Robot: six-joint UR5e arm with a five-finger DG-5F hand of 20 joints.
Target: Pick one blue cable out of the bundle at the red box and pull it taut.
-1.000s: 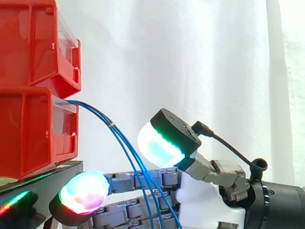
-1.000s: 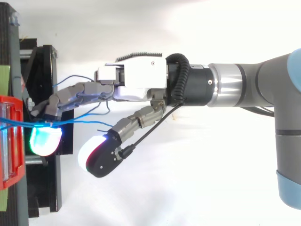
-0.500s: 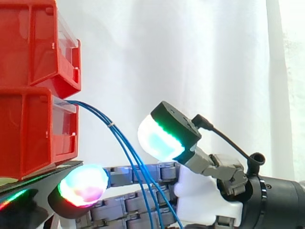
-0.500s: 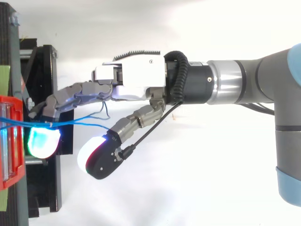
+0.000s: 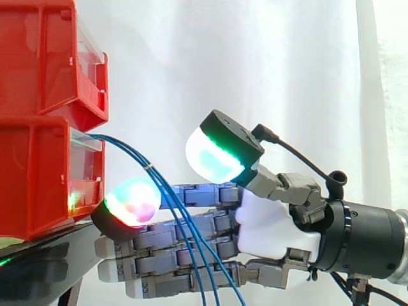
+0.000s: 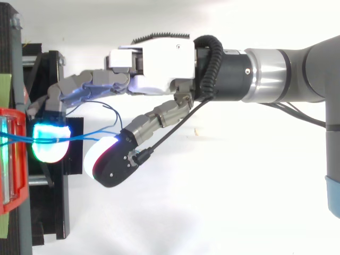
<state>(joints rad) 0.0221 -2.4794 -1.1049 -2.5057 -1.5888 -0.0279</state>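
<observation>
A bundle of thin blue cables (image 5: pixel 159 185) comes out of the lower red bin (image 5: pixel 38 178) and sags down to the right. In the top view the cables (image 6: pixel 90 135) run from the red bin (image 6: pixel 10 154) toward the thumb. My hand (image 5: pixel 274 223) reaches in from the right with straight fingers pointing at the bin. The cables cross in front of those fingers. One glowing fingertip pad (image 5: pixel 132 203) sits just right of the bin's front, close below the cables' exit. The thumb, with its white-green pad (image 5: pixel 213 156), stands apart above the fingers. Nothing is pinched; the hand (image 6: pixel 159 61) is open.
A second red bin (image 5: pixel 44 57) is stacked on the lower one. Both rest on a black stand (image 6: pixel 48 212) whose edge lies under the fingertips. A white curtain hangs behind. The arm fills the right side.
The hand has risen, and its fingers now lie level with the lower bin's front. The glowing fingertip moved up and closer to the cables. In the top view the hand shifted toward the frame's top.
</observation>
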